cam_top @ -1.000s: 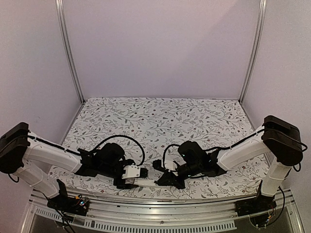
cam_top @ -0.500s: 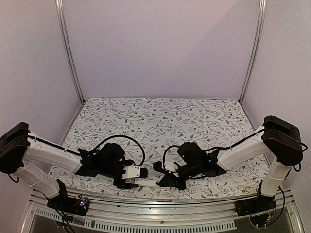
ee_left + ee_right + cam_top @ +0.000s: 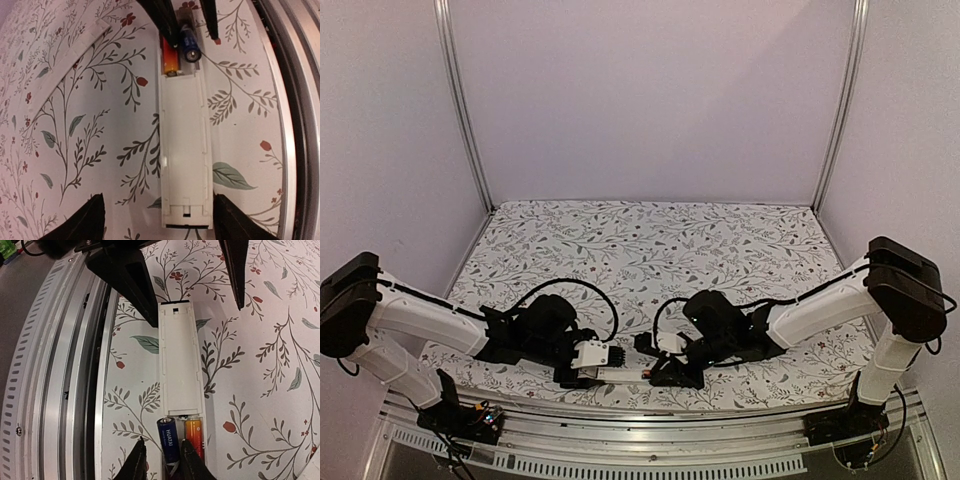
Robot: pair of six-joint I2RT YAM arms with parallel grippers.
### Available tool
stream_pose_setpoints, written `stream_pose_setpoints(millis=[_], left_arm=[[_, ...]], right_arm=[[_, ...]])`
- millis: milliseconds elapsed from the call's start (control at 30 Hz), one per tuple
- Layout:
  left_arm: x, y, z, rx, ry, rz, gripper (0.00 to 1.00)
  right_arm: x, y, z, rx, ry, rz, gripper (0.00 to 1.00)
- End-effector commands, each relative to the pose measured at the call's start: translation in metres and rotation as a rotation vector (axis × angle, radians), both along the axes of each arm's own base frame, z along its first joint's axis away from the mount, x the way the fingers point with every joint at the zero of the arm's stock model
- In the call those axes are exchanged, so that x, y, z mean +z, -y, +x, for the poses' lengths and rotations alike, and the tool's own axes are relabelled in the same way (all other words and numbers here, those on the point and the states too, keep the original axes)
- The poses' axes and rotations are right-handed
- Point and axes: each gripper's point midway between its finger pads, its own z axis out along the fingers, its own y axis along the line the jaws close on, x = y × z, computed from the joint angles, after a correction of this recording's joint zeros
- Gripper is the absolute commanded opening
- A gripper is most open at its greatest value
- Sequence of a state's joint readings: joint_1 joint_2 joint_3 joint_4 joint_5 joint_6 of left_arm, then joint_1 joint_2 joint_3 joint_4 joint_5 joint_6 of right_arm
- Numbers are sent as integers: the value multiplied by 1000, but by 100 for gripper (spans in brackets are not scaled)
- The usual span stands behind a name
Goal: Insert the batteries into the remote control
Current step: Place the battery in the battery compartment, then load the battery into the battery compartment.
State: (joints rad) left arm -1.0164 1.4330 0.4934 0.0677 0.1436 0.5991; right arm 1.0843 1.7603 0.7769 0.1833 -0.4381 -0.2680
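The white remote control [image 3: 184, 150] lies on the floral cloth, its battery bay open at the far end. One orange-red battery [image 3: 195, 436] lies flat in the bay. A dark blue battery [image 3: 169, 439] rests tilted in the neighbouring slot, between the fingers of my right gripper [image 3: 162, 446]. Those jaws stand slightly apart, with a gap on the battery's left side. My left gripper [image 3: 157, 212] is open and straddles the remote's other end, its right finger close against the edge. From above, the remote [image 3: 622, 375] sits between the left gripper [image 3: 605, 364] and the right gripper [image 3: 652, 373].
A thin flat white cover strip [image 3: 65, 65] lies on the cloth beside the remote. The metal rail [image 3: 60, 365] of the table's near edge runs right alongside the remote, with a drop beyond it. Both arms crowd the near middle of the table [image 3: 650, 250].
My right gripper has crept a little right along the remote's end and its jaws have parted slightly. The left arm has stayed put.
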Motion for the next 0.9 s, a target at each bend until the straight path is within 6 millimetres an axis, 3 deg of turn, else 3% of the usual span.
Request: stream_pose_setpoints(millis=[0,300,467,600,867], left_arm=[[8,9,1,-7,17,-21,74],[10,8,1,-8,20,-29,75],[11,8,1,-6,25,-37,75],[10,8,2,-1,27,-33,75],[9,8,2,-2,28,-30,75]], right_arm=[[11,-2,4,-13,8,-5,25],[31,-10,8,-22,20,37,31],[40,-19,12,-34,23,93,25],[25,-28,17,-47,4,77,19],[18,-28,14,-32,-5,92,19]])
